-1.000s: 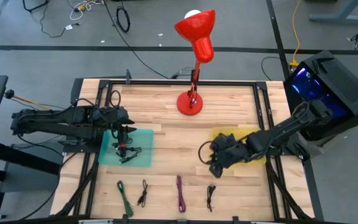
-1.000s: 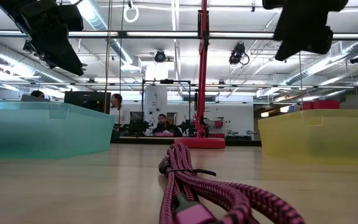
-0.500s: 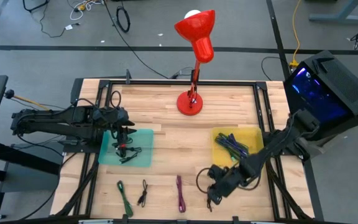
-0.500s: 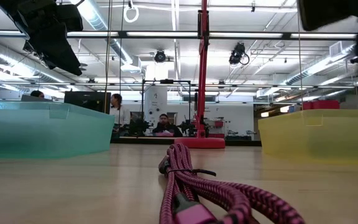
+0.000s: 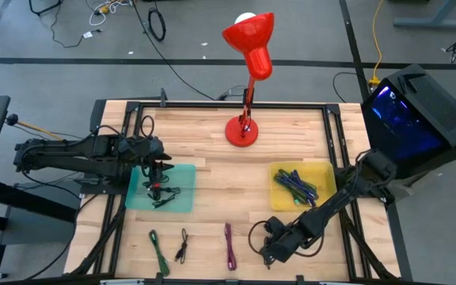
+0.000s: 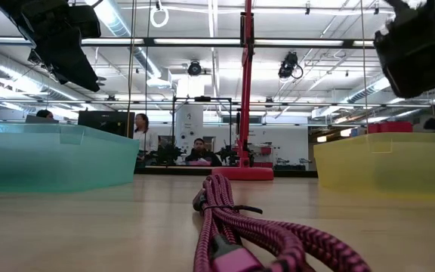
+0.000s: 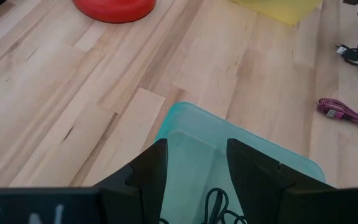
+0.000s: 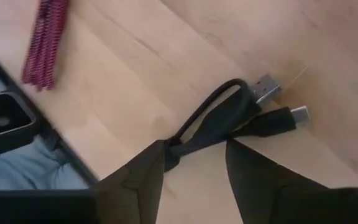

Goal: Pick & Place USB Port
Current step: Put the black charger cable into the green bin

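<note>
A: What is being held over the teal bin (image 5: 161, 188)?

B: Nothing; the left gripper (image 5: 155, 169) is being kept spread above that translucent bin, with a black cable already lying under it.

A: And further right?

B: The right gripper (image 5: 269, 250) is being lowered, fingers parted and empty, over a short black cable (image 8: 229, 118). The bundle is lying just ahead of the fingertips, its long axis running away from them, metal plugs at the far end. It is rubbery and tied at the near end. The right arm is being judged nearer. A braided pink cable (image 5: 229, 245) is lying to one side.
</note>
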`<action>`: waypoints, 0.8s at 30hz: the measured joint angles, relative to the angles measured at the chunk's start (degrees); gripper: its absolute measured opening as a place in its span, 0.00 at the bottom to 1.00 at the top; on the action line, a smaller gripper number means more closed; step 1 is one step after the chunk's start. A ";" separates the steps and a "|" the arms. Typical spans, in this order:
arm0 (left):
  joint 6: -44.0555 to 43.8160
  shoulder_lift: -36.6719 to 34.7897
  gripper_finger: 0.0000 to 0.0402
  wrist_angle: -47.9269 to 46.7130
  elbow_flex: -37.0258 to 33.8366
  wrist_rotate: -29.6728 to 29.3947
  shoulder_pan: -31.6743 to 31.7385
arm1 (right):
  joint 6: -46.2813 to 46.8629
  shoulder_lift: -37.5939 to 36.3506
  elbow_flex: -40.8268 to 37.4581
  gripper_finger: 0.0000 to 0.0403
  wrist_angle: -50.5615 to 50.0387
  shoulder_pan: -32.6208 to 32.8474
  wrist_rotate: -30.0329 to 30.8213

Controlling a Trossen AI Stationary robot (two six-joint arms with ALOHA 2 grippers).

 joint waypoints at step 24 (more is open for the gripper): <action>0.15 -0.01 0.43 0.56 0.00 0.00 -0.01 | -17.29 1.67 0.93 0.01 8.90 -6.22 3.84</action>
